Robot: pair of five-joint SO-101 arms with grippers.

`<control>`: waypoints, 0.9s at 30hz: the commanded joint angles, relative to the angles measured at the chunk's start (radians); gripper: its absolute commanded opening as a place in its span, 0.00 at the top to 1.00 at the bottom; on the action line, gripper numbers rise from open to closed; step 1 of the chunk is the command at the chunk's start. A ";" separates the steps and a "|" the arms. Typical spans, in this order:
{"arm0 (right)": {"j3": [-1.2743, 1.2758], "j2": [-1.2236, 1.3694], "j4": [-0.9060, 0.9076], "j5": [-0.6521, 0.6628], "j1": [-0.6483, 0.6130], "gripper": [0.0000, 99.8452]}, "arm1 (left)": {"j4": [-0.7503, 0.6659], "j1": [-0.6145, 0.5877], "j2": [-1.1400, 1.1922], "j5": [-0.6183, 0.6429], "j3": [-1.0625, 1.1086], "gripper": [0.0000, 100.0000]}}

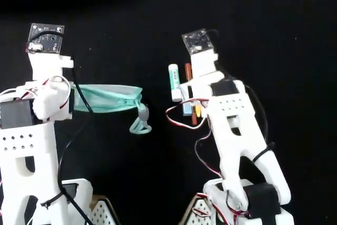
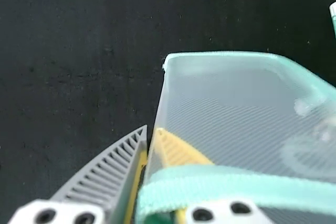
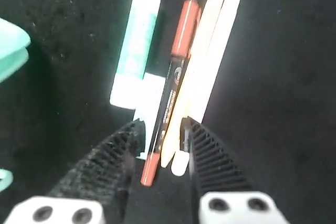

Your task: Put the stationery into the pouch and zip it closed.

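Note:
A teal mesh pouch (image 1: 108,100) is held up above the black table, its zipper pull (image 1: 141,119) at the end nearest the stationery. My left gripper (image 2: 151,132) is shut on the pouch (image 2: 236,114) at its other end, with one wall pinched between the fingers. The stationery lies in a bundle: a white and green glue stick (image 1: 174,81) (image 3: 135,51), a red-brown pen (image 3: 176,61) and two cream pens (image 3: 210,61). My right gripper (image 3: 161,129) is open low over the bundle, its black fingers straddling the near ends of the red-brown pen and one cream pen.
Black cloth (image 1: 284,51) covers the whole table, with bare room at the right and back. The two white arm bases (image 1: 237,204) and loose red and white wires (image 1: 179,119) sit near the front edge. A strip of bare cloth separates pouch and stationery.

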 commanded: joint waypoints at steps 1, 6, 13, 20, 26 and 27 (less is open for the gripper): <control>-0.076 0.045 -0.025 -0.009 -0.072 0.88 | 0.040 -0.019 0.009 0.008 -0.002 0.97; -0.211 0.213 -0.058 -0.003 -0.127 0.88 | 0.046 -0.022 0.008 0.002 -0.013 0.97; -0.535 0.585 -0.064 -0.003 -0.117 0.88 | 0.046 -0.022 0.009 0.008 0.030 0.97; -0.811 0.809 -0.009 0.000 -0.037 0.88 | 0.040 -0.015 0.008 0.009 0.025 0.97; -1.033 0.967 0.138 0.041 -0.043 0.88 | 0.044 -0.016 0.008 0.060 0.025 0.97; -1.070 0.997 0.158 0.041 -0.051 0.88 | 0.046 -0.015 0.008 0.060 0.025 0.97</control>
